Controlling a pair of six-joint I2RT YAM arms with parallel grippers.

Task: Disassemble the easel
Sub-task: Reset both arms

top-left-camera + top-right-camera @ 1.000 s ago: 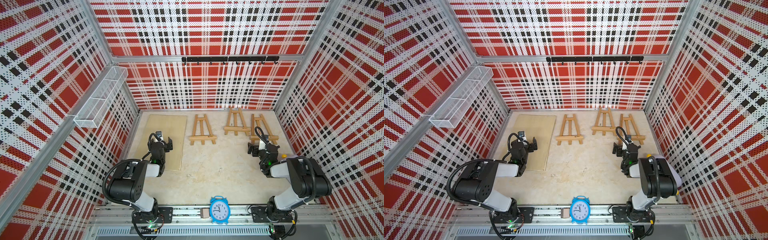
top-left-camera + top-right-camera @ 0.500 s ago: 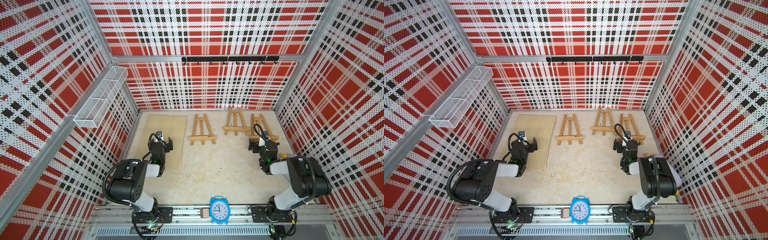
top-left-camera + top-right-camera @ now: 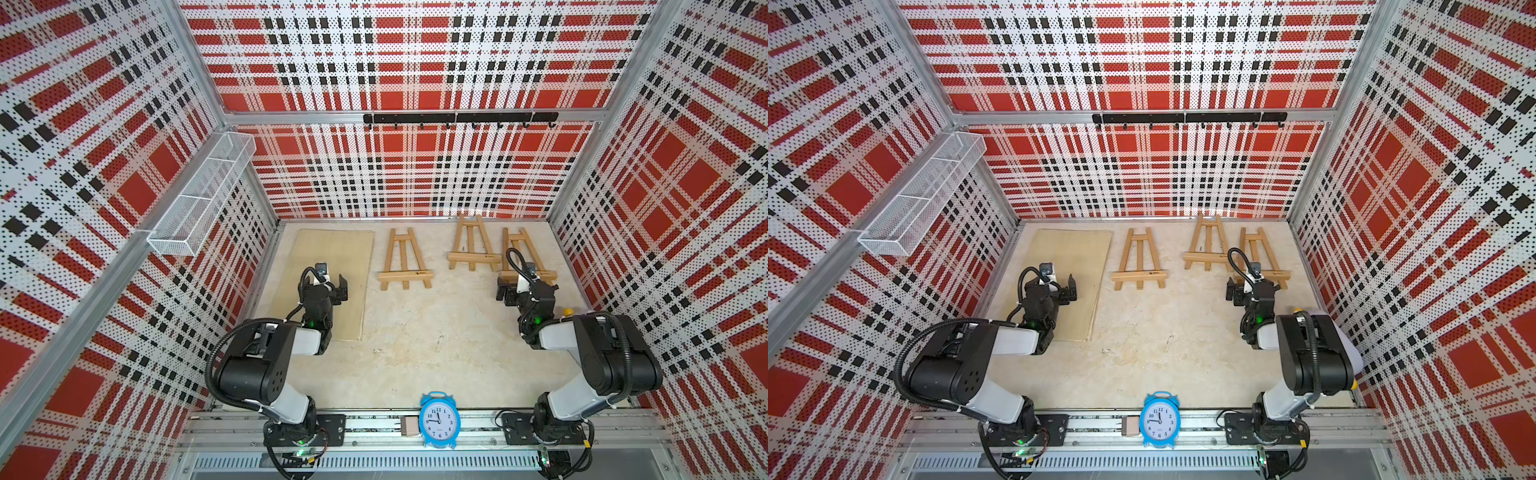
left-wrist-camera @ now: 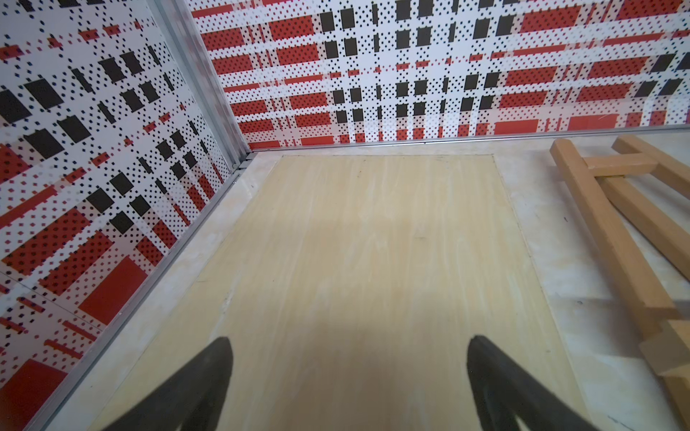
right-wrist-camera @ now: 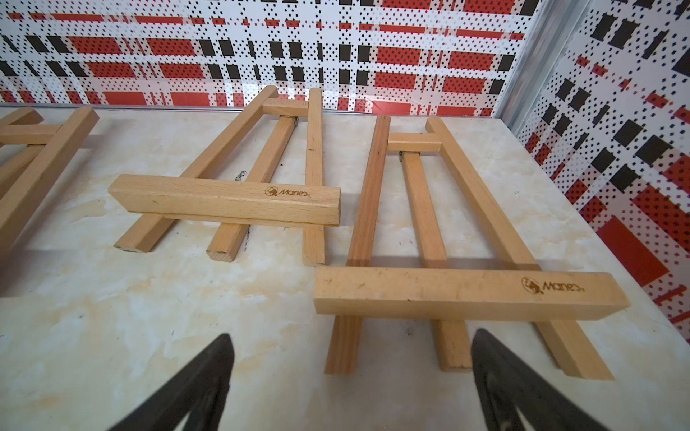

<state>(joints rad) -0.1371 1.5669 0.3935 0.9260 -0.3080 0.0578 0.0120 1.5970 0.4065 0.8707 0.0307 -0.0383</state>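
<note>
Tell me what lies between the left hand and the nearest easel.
Just the board under the left hand, then a bare strip of table before the easel; both top views show it.

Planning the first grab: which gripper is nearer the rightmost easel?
Right. The right gripper is just in front of the rightmost easel; the left gripper hovers over the wooden board.

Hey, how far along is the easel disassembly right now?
Not started: the wooden board lies flat, apart from the easels. In hand: nothing; the left gripper hangs open over the board, the right gripper open, facing the nearest easel. Left: that easel, the middle easel and the leftmost easel all lie flat in one piece.
</note>
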